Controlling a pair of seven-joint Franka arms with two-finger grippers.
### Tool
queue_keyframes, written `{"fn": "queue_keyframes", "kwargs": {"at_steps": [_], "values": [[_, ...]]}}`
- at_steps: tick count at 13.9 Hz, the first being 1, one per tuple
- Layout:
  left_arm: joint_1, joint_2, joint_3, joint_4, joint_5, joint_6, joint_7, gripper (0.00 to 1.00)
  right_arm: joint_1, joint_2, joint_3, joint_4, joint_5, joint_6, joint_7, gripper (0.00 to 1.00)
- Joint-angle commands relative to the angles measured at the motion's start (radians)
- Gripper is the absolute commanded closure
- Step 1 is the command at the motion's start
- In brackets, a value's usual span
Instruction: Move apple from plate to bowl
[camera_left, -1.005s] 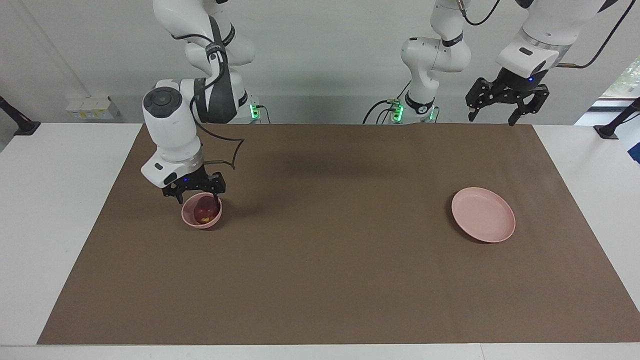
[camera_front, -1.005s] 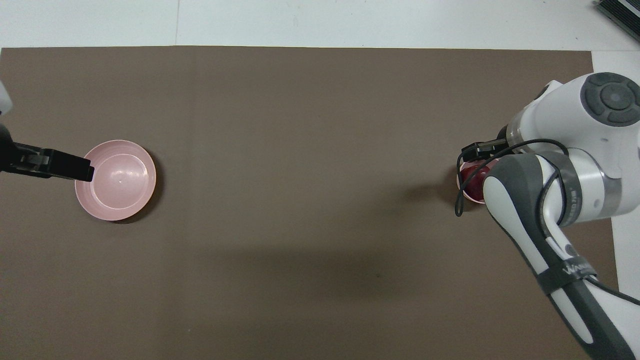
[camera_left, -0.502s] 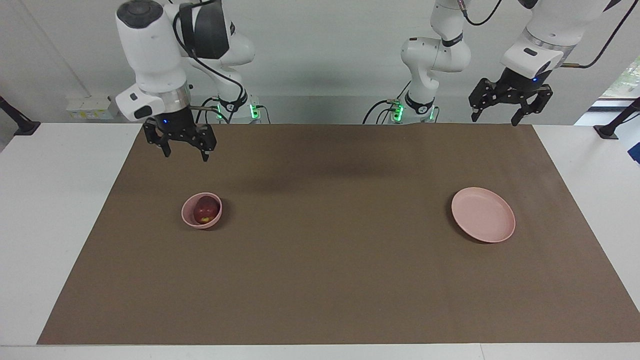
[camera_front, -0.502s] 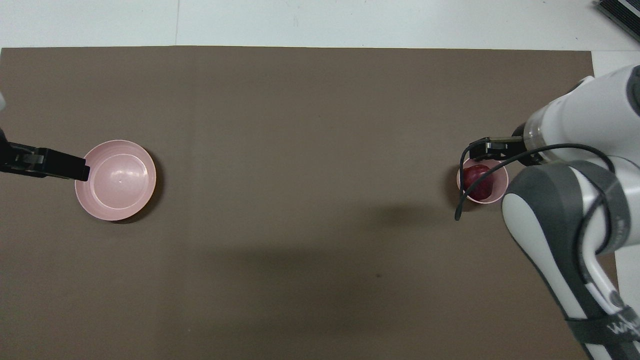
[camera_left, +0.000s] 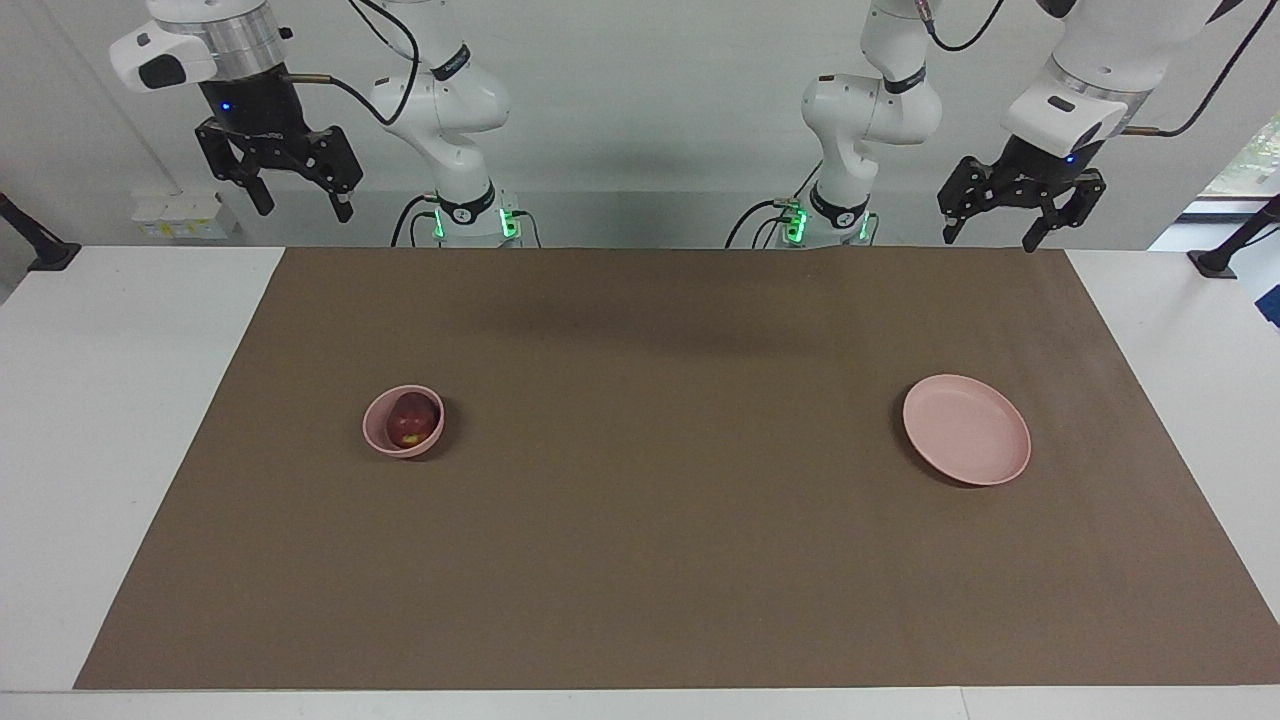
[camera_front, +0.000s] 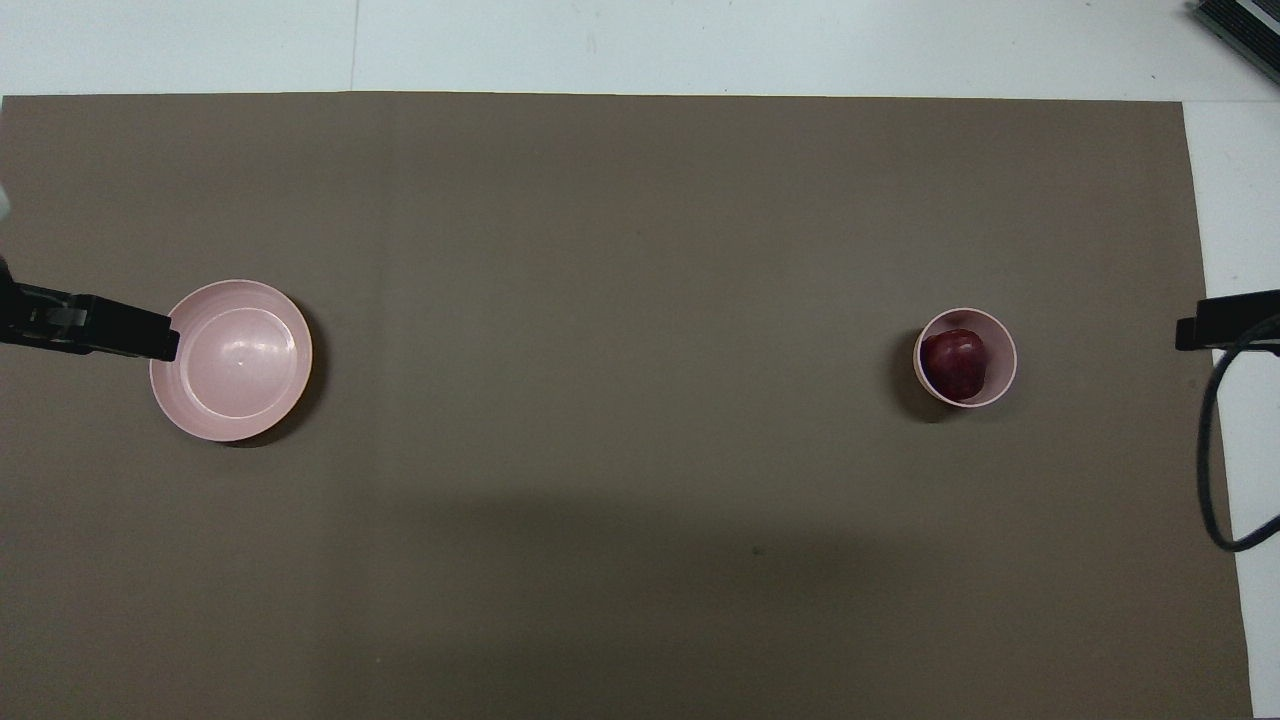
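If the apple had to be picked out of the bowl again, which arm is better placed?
Right, likely. The apple lies in the bowl at the right arm's end; the right gripper hangs open above that end. The left gripper waits open near the plate.

- One small, dark red, roundish apple (camera_left: 411, 420) (camera_front: 955, 364) with a yellowish patch.
- One small, deep, round, pale pink bowl (camera_left: 380, 437) (camera_front: 1003, 345).
- One wide, shallow, round, pale pink plate (camera_left: 966, 429) (camera_front: 232, 360).
- One large brown rectangular mat (camera_left: 660, 520) (camera_front: 620, 250) spread over the counter.
- One white counter (camera_left: 100, 400) (camera_front: 700, 45).
- Two white robot arms, each ending in one black two-finger gripper: one right gripper (camera_left: 296, 198) (camera_front: 1228, 332) and one left gripper (camera_left: 988, 232) (camera_front: 95, 330).
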Motion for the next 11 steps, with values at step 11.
{"fn": "queue_keyframes", "kwargs": {"at_steps": [11], "values": [[0.056,-0.024,-0.01,-0.024,0.011,0.01,0.01,0.0,-0.013,-0.014,0.002,-0.052,0.019,-0.024,-0.146,0.0]]}}
